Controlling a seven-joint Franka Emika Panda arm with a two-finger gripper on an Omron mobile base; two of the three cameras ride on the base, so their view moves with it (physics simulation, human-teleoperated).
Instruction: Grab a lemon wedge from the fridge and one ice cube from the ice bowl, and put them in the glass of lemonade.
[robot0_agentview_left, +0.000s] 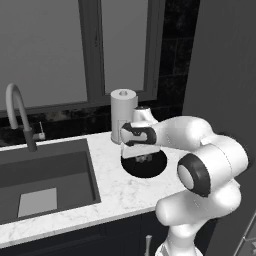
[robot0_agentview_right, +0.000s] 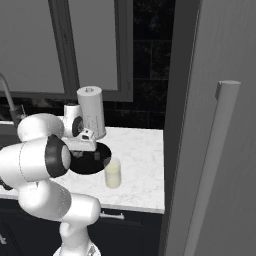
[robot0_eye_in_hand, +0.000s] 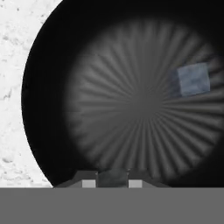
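In the ice bowl (robot0_eye_in_hand: 48, 87), an unmarked ice cube (robot0_eye_in_hand: 194, 78) lies.

Rendered kitchen, marble counter (robot0_agentview_left: 120, 192), sink (robot0_agentview_left: 45, 175) with faucet (robot0_agentview_left: 17, 112), fridge (robot0_agentview_right: 215, 150)

Two base cameras are looking forward and down from behind the arm, left and right, both taking in the marble surface (robot0_agentview_left: 120, 187), the ice bowl (robot0_agentview_left: 152, 172) and the paper towel roll (robot0_agentview_left: 123, 112). The hand camera is staring closely into that bowl.
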